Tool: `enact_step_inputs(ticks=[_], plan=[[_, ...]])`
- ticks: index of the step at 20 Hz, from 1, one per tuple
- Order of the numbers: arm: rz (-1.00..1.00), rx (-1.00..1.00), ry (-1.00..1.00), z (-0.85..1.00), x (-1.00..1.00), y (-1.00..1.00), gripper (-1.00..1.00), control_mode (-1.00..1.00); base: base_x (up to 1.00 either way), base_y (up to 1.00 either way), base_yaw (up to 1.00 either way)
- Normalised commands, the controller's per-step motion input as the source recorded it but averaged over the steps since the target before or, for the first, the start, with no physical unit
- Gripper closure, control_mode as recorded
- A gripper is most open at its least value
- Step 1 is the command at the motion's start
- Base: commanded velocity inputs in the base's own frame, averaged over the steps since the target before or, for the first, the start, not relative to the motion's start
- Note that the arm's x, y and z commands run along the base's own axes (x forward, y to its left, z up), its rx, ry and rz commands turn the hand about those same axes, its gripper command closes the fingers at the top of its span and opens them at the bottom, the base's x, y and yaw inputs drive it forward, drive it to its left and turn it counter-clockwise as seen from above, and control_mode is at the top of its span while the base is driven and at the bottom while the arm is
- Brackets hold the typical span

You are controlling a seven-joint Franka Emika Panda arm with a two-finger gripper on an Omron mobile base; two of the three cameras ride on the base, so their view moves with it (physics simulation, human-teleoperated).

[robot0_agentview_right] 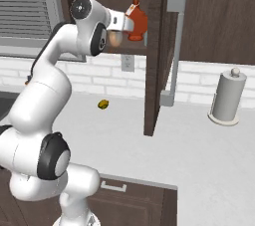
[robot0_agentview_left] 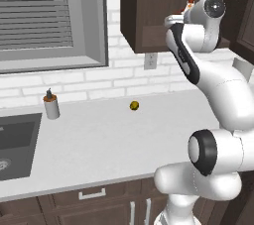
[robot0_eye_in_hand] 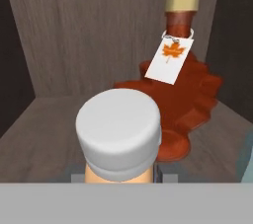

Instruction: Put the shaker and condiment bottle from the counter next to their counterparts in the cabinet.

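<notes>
A: Where is the arm?
B: Up inside the brown cabinet [robot0_agentview_right: 154,46], over the white counter [robot0_agentview_left: 109,140].
A: And the claw [robot0_eye_in_hand: 121,173]?
B: Clamped on the little orange bottle [robot0_eye_in_hand: 118,136] with the cream top. It is just beside the big red bottle [robot0_eye_in_hand: 180,99].

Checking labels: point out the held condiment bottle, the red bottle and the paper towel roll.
condiment bottle [robot0_eye_in_hand: 118,129]: hand view, white cap.
red bottle [robot0_eye_in_hand: 190,90]: hand view, body.
paper towel roll [robot0_agentview_right: 227,95]: right base view, side.

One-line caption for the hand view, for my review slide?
Squat orange-tan bottle with a pale cream top held in front of the dark red maple-leaf-tagged bottle inside the wooden cabinet.
</notes>
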Motion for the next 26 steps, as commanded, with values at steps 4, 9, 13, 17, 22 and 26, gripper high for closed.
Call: enact_step_inputs(ticks=[4, 9, 13, 17, 22, 26], plan=[[0.0, 0.01, 0.01, -0.01, 0.16, 0.0, 1.0, -1.0, 0.0, 0.0, 0.0], [0.0, 0.02, 0.01, -0.05, 0.21, 0.0, 1.0, -1.0, 0.0, 0.0, 0.0], [0.0, 0.02, 0.0, -0.08, 0.22, 0.0, 1.0, -1.0, 0.0, 0.0, 0.0], [0.0, 0.01, 0.0, -0.13, 0.26, 0.0, 1.0, -1.0, 0.0, 0.0, 0.0], [0.01, 0.0, 0.0, -0.23, 0.25, 0.0, 1.0, -1.0, 0.0, 0.0, 0.0], [0.01, 0.0, 0.0, -0.25, 0.19, -0.01, 1.0, -1.0, 0.0, 0.0, 0.0]])
